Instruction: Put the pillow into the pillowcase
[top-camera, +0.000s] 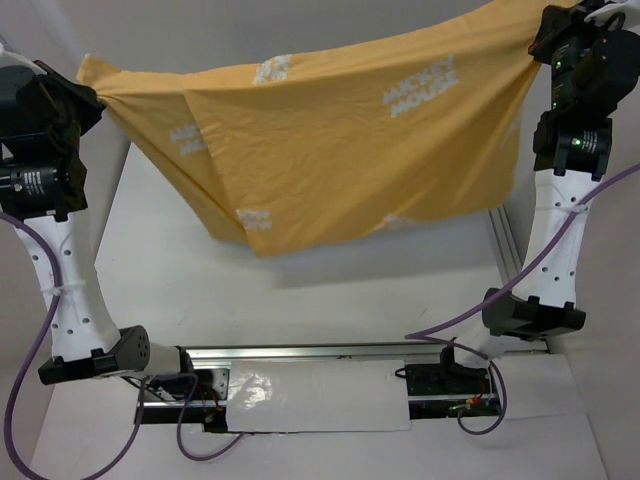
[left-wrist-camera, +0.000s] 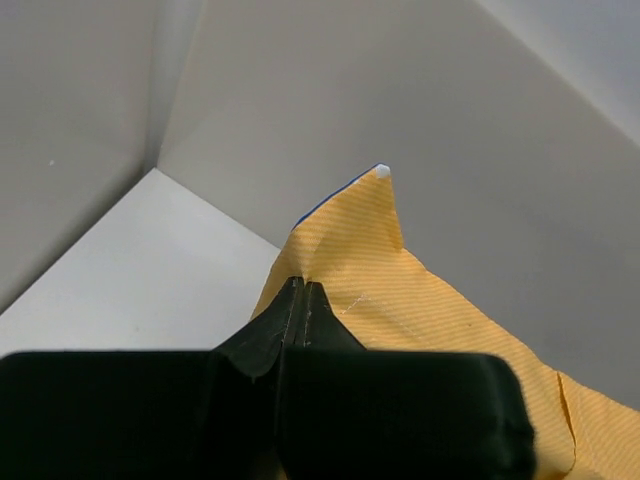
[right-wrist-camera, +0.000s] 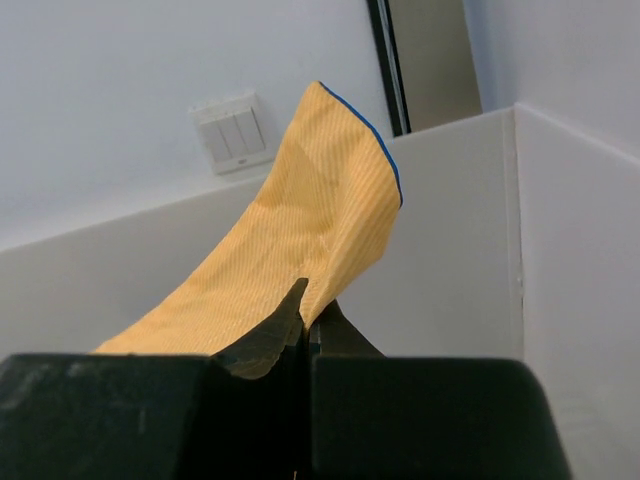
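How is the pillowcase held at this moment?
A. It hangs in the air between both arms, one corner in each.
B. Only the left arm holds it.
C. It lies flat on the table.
A: the pillowcase spans the air, the left jaws and right jaws each shut on a corner.

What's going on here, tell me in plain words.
Both arms hold the pillowcase up in the air, stretched between them above the table, its orange-yellow side facing the overhead camera. The left gripper is shut on one corner and the right gripper on another. The pillow shows in no view.
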